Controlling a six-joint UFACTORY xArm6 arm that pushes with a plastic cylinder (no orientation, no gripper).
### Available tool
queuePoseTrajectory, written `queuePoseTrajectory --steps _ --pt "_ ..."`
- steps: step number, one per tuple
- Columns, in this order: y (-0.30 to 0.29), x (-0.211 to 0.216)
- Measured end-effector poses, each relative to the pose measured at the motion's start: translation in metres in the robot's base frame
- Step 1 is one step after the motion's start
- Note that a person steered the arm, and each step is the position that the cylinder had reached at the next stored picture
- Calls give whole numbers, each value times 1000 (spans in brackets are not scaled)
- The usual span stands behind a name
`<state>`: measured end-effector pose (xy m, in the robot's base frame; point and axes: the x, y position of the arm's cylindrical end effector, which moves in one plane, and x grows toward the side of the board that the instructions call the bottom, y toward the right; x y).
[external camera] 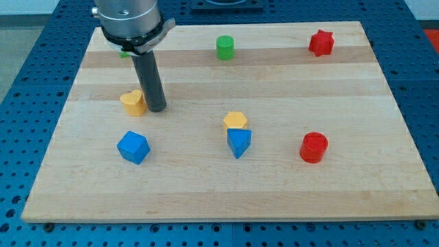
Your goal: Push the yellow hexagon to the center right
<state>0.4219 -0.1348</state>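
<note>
My tip [157,108] is down on the desk [343,199] at the view's left, planted just to the right of a yellow heart-shaped block [133,103], touching it or very nearly so. There are no fingers on this arm, just the straight dark rod, so there is no grip to report. Over near the middle sits the yellow hexagon [234,121], well apart from my tip, off to its right and a touch lower in the view. Pressed right up against the hexagon's lower edge is a blue triangular block [239,142], the two looking in contact. Down at the lower left, a blue cube-like block [132,147] stands alone below the yellow heart. On the right side, a red cylinder [313,147] sits at about the blue triangle's level, well clear of the hexagon. Up along the top edge, a green cylinder [224,47] stands near the centre and a red star [320,42] at the far right. A sliver of green [124,53] peeks out behind the arm's housing; its shape is hidden.
</note>
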Motion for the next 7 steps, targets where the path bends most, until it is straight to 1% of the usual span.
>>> queuePoseTrajectory --steps 2,4,5,6,7 --pt "-41 0" --pt "-53 0" --pt "-41 4" --pt "-11 22" --pt "-5 26"
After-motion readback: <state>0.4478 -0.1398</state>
